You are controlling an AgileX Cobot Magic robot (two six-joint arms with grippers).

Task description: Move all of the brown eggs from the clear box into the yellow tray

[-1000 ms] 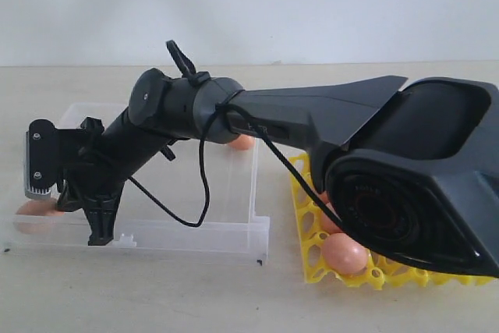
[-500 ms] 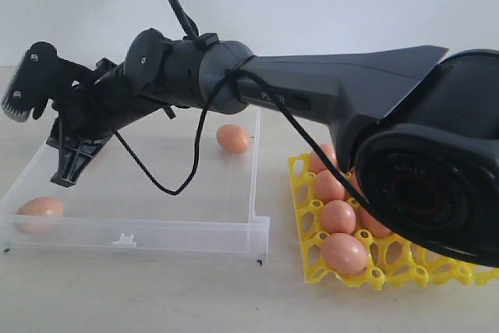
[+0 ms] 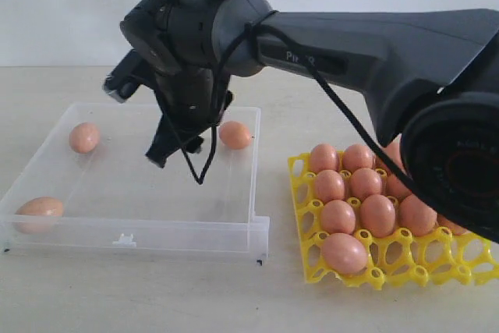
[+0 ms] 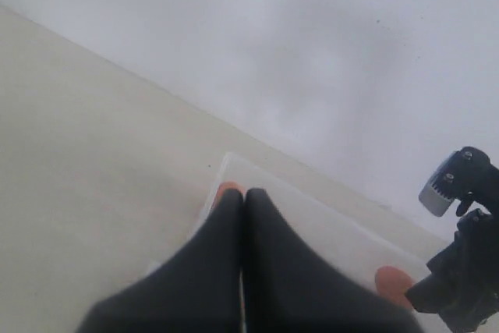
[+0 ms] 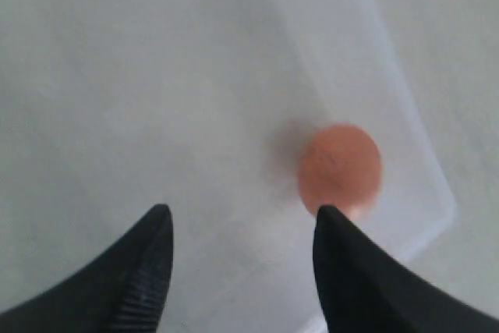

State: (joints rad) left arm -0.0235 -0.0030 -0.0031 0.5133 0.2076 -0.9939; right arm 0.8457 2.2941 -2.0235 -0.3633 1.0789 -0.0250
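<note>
Pick step: right gripper [image 5: 242,212] hovers empty over the clear box [image 3: 253,185], fingers half open. Target brown egg [image 5: 341,165] lies just outside one fingertip, not between them. Next, I judge: centre over it, descend, close gently. A second ago the gripper sat low with jaws closed. Left gripper [image 4: 243,196] is pinched shut.

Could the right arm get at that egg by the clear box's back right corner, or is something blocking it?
Probably yes. The right gripper hangs open above the clear box, close beside that egg, with nothing between them. Only the box's low wall crowds it.
</note>
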